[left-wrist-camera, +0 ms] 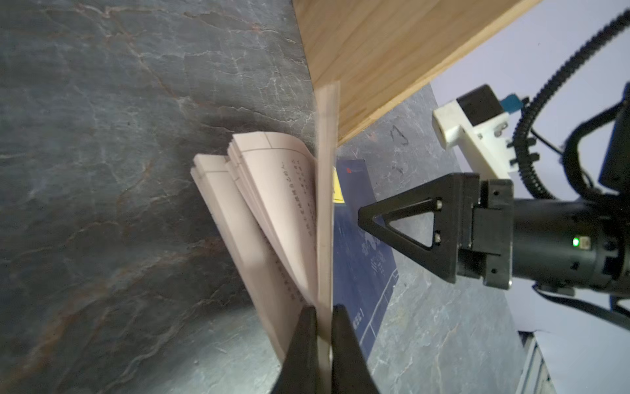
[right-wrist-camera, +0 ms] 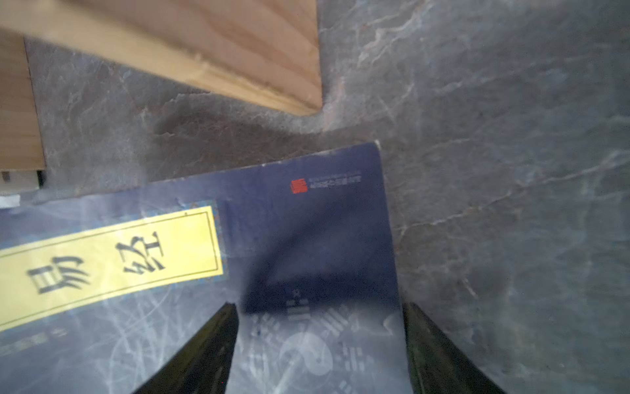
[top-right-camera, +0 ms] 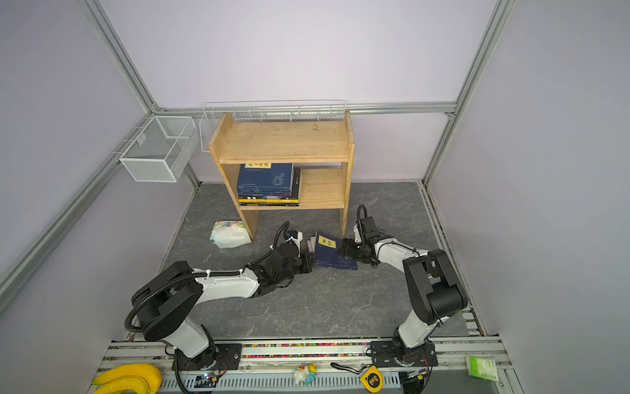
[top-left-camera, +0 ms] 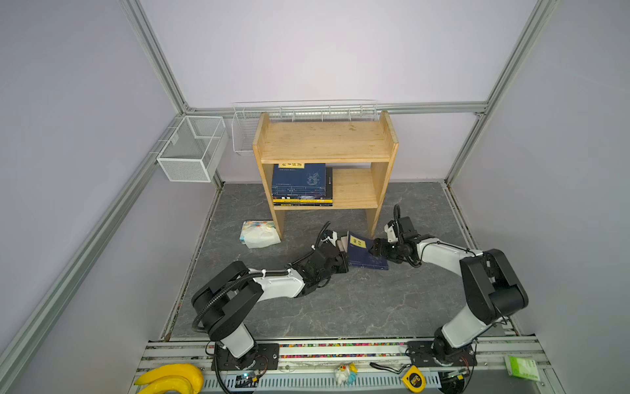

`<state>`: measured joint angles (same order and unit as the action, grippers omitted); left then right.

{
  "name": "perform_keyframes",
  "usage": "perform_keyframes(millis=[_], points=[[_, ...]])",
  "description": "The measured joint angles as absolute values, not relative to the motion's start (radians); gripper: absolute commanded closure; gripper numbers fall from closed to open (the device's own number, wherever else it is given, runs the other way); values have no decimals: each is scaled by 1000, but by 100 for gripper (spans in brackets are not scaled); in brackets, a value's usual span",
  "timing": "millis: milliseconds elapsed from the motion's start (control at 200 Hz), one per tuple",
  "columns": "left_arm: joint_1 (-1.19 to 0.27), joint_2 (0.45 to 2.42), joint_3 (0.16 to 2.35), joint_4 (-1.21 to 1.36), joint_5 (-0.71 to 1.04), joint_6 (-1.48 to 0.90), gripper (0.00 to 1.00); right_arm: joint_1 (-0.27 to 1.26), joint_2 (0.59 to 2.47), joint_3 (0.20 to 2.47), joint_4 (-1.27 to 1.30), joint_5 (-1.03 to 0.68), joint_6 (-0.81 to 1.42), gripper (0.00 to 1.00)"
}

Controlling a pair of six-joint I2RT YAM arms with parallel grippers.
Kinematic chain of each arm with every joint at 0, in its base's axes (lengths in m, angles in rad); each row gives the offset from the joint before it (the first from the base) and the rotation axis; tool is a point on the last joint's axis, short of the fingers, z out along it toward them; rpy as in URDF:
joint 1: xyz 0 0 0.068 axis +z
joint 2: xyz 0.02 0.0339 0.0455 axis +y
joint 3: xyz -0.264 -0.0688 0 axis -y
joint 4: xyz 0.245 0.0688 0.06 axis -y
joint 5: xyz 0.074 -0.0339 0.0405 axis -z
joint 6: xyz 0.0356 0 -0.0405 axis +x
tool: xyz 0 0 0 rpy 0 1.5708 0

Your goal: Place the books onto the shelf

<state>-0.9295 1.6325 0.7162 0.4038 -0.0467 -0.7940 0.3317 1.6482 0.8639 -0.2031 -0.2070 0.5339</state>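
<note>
Left gripper (left-wrist-camera: 324, 308) is clamped on a few pages of the navy book (top-left-camera: 368, 257), which lies fanned open just in front of the shelf (top-left-camera: 325, 141); right gripper (right-wrist-camera: 318, 307) gapes wide over its cover. Other books (top-left-camera: 300, 177) are stacked inside the shelf.

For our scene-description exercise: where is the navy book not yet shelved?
In both top views the navy book sits on the floor before the shelf, between the left gripper and right gripper.
</note>
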Motion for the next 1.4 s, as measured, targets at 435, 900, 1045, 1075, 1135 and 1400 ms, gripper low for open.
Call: perform_keyframes(millis=[435,900,1045,1075,1135,1400], points=[[-915,1325,717,165,73,-744,100,268,1356,869,-265,-329,565,2],[-900,807,1105,-469,0,-500,100,229,1037,982,-171,-583,672,11],[-900,811,1286,-508,-63,-412,100,238,1041,963,-23,-693,787,11],[-900,813,1312,-507,-73,-398,100,245,1041,960,1,-710,806,11],[-900,821,1359,-505,-86,-368,100,270,1041,956,48,-738,843,11],[-899,855,1405,-483,-94,-316,100,382,1041,953,272,-803,961,11]])
